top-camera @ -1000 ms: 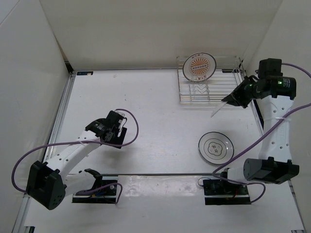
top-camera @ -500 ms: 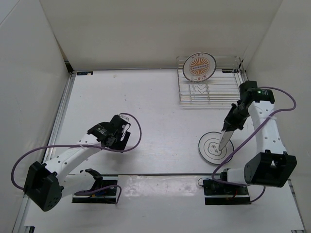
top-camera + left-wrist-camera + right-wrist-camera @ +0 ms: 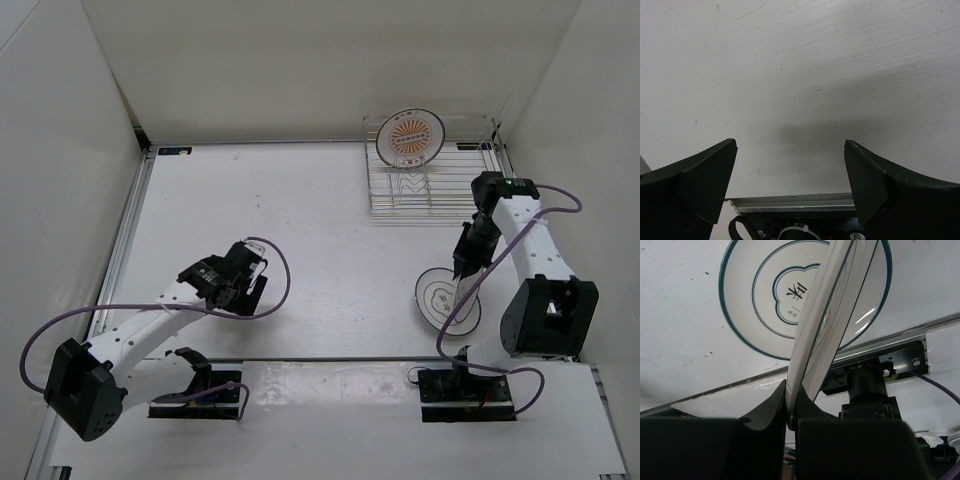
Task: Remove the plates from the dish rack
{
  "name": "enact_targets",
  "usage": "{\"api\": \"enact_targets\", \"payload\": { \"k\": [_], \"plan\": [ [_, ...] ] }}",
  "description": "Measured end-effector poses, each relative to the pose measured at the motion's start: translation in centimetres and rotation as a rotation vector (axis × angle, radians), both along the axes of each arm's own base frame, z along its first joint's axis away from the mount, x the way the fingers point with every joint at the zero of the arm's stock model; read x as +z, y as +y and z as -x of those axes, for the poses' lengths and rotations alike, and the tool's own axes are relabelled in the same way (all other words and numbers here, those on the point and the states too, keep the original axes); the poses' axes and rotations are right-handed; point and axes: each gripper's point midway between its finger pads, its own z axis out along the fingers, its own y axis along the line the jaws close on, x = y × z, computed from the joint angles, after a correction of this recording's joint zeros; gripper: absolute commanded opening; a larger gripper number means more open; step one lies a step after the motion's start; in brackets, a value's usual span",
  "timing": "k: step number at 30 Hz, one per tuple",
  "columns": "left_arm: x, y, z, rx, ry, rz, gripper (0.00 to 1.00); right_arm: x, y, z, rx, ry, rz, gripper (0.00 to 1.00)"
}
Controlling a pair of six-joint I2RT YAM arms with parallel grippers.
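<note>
Right gripper [image 3: 790,407] is pinched tight on the tilted plate [image 3: 827,310] I'm holding over the plate [image 3: 760,285] on the table [image 3: 680,355]; left gripper [image 3: 790,165] is wide open, empty.

White matte surface [image 3: 300,220], lightly scratched and speckled, edged by a silvery rail [image 3: 128,230] well left of the dish rack [image 3: 455,190]. Rack seated straight on it, at the far right corner. On the rack's near side, in line with its right half and apart from it, a ringed plate [image 3: 432,300] tipped up at one side, face up, dark rings around a cloud-shaped outline with a character inside.
</note>
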Motion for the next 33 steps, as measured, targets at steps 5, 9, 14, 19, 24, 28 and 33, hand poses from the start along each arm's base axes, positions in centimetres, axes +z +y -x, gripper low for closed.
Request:
{"api": "enact_targets", "payload": {
  "k": [5,9,14,19,24,28,33],
  "plan": [
    [0.2,0.0,-0.1,-0.006,-0.013,-0.011,1.0,-1.2,0.0,0.6,0.024,0.063,0.026,0.0],
    [0.2,0.0,-0.1,-0.011,-0.017,-0.015,1.0,-1.8,0.5,1.1,0.052,0.107,0.043,0.08],
    [0.0,0.2,0.0,-0.009,-0.018,-0.027,1.0,-2.5,1.5,1.5,0.077,0.154,0.041,0.17],
    [-0.1,0.3,0.0,-0.009,-0.019,-0.033,1.0,-3.8,2.2,2.3,0.079,0.221,0.031,0.22],
    [-0.1,0.3,0.0,-0.012,-0.021,-0.033,1.0,-5.3,2.6,2.3,0.09,0.304,0.034,0.28],
    [-0.1,0.3,0.0,-0.014,-0.022,-0.036,1.0,-5.9,2.7,0.5,0.093,0.318,0.043,0.34],
    [-0.1,0.5,0.0,-0.013,-0.023,-0.042,1.0,-5.9,2.9,-2.7,0.089,0.239,0.053,0.47]
  ]
}}
